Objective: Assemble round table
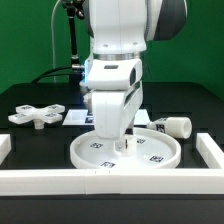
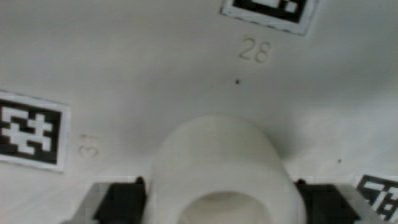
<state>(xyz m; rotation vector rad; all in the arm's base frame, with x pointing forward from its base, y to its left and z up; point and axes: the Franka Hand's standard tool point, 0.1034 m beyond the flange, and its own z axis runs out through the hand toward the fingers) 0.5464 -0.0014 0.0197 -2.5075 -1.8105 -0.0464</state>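
Note:
The round disc (image 1: 160, 150) lies flat on the table at the front centre, tags on its face. My gripper (image 1: 122, 147) stands straight down over its middle. In the wrist view the disc's face (image 2: 160, 70) fills the frame, and the white centre hub (image 2: 217, 160) rises between my fingers (image 2: 118, 200). Both dark pads lie against the hub's sides, so the gripper (image 2: 217, 205) is shut on the hub. The short post (image 1: 172, 125) lies on its side at the exterior view's right. The four-armed cross piece (image 1: 37, 115) lies at the left.
White border rails run along the front (image 1: 100, 181), the exterior view's right (image 1: 211, 150) and left (image 1: 5, 146). The marker board (image 1: 77, 117) lies behind the disc, beside the cross piece. A black stand (image 1: 72, 40) rises at the back.

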